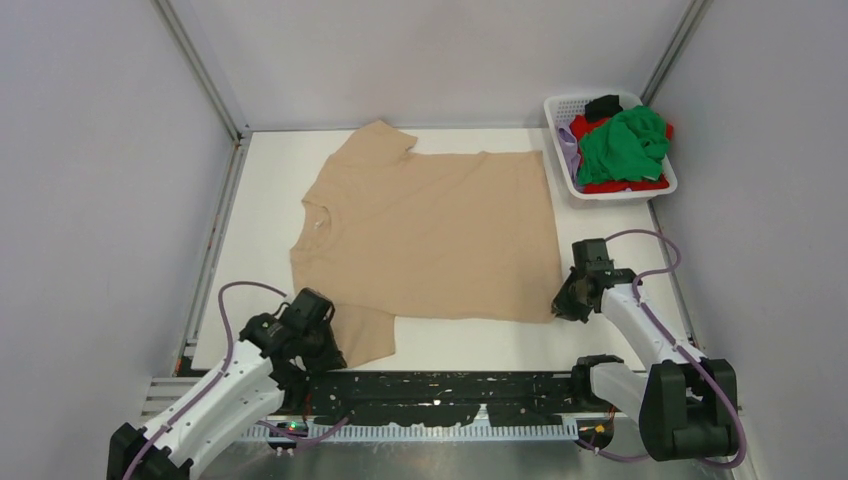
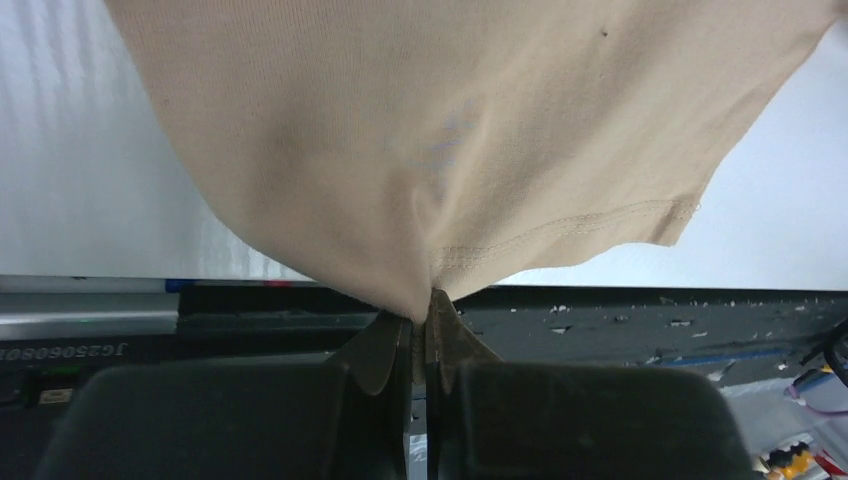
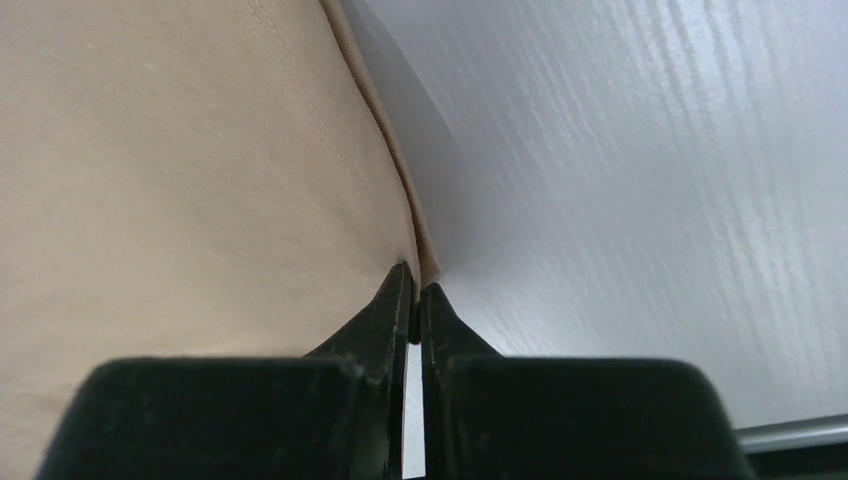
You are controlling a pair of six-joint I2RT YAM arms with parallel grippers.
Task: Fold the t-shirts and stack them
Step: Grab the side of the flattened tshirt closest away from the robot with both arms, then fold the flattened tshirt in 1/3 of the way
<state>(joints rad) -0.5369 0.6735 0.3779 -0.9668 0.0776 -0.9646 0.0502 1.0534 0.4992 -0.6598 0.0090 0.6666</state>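
Top camera overhead, looking down-forward; wrist cameras — close, probably low — all share beige t-shirt (image 1: 430,235).

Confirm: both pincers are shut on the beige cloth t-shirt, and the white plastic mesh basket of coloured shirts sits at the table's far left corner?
No: the white plastic mesh basket of coloured shirts sits at the far right corner of the table, per the top external view. The left pincer and right pincer are shut on the beige cloth t-shirt.

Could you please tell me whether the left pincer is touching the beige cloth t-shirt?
Touching. The left wrist view shows the left pincer shut on a bunched fold of the beige cloth t-shirt.
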